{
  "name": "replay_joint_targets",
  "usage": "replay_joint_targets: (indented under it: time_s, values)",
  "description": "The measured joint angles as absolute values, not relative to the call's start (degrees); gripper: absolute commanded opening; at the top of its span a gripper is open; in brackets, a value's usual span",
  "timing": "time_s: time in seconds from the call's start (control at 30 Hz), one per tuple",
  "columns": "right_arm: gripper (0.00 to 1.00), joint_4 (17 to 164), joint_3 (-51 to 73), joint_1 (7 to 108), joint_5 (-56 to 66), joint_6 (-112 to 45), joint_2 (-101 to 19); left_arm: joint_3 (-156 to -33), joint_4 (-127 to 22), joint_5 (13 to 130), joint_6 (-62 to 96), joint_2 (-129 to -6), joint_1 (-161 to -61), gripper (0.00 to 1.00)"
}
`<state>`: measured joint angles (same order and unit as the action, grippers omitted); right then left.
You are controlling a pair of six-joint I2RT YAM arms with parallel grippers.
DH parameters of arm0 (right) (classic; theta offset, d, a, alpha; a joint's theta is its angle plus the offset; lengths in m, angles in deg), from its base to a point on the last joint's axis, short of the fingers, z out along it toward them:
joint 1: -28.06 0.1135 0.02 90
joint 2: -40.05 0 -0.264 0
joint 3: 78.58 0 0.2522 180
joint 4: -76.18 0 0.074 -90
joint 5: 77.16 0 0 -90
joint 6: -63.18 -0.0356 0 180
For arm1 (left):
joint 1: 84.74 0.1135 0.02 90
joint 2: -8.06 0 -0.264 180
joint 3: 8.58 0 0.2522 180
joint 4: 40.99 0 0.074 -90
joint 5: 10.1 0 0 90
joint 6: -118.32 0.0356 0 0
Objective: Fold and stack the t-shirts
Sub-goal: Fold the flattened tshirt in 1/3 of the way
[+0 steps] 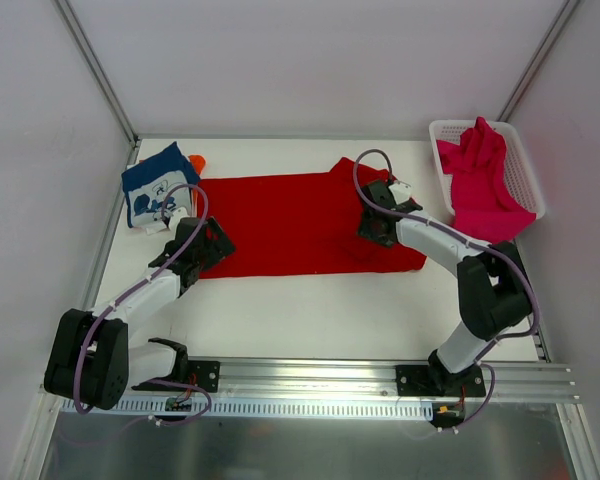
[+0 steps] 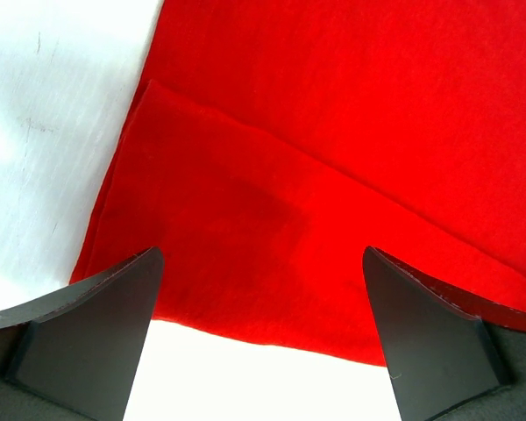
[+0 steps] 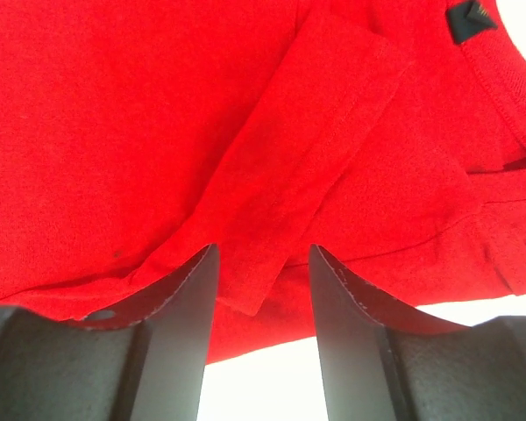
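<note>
While the red t-shirt [image 1: 300, 220] lay spread across the middle of the top view, both arms were low over its near hem. The left gripper [image 2: 261, 254] stood fully open over the shirt's lower-left corner and held nothing. The right gripper [image 3: 263, 250] was only partly open over a folded flap near the collar at the right end, and nothing appeared pinched between its jaws.

The likely trouble was an uneven pickup. The right jaws, being narrow, could close on the loose flap alone or miss the lower layer, so that side would lift as a single ply and the fold would skew. The left jaws sat right at the cloth's edge and could slide off onto the bare table [image 1: 310, 310].

The navy one [image 1: 160, 185] sat folded at the upper left, with the orange one [image 1: 197, 160] peeping from behind it. The magenta-pink one [image 1: 480, 170] lay heaped in the basket [image 1: 530, 180] at the upper right.
</note>
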<state>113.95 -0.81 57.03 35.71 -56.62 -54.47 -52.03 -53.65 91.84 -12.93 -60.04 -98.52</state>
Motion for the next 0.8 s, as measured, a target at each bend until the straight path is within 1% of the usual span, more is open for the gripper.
replay_joint_targets:
  time_s: [0.3,0.57,0.6,0.67,0.7,0.73,0.77,0.8]
  values:
    - [0.47,110.7,-2.3,56.9,33.3,-58.1,-59.0,-51.3,-53.7,91.9,-12.9,-59.9,-98.5,0.99]
    - [0.46,108.3,-4.6,56.4,32.9,-59.2,-59.1,-51.3,-53.7,91.8,-12.8,-59.9,-98.5,0.99]
    - [0.44,108.2,-5.1,56.4,32.9,-59.3,-59.1,-51.3,-53.7,91.8,-12.8,-59.9,-98.5,0.99]
    - [0.39,107.5,-6.2,56.2,32.7,-59.5,-59.1,-51.3,-53.7,91.8,-12.8,-59.9,-98.5,0.99]
    - [0.31,107.1,-6.6,56.1,32.7,-59.5,-59.1,-51.3,-53.7,91.8,-12.8,-59.9,-98.5,0.99]
    - [0.26,106.7,-6.8,56.0,32.7,-59.6,-59.0,-51.3,-53.7,91.8,-12.8,-59.9,-98.5,0.99]
    - [0.16,106.1,-7.1,55.9,32.5,-59.7,-59.0,-51.3,-53.7,91.8,-12.8,-59.9,-98.5,0.99]
    - [0.1,105.5,-7.3,55.8,32.4,-59.7,-59.0,-51.3,-53.7,91.8,-12.8,-59.9,-98.5,0.99]
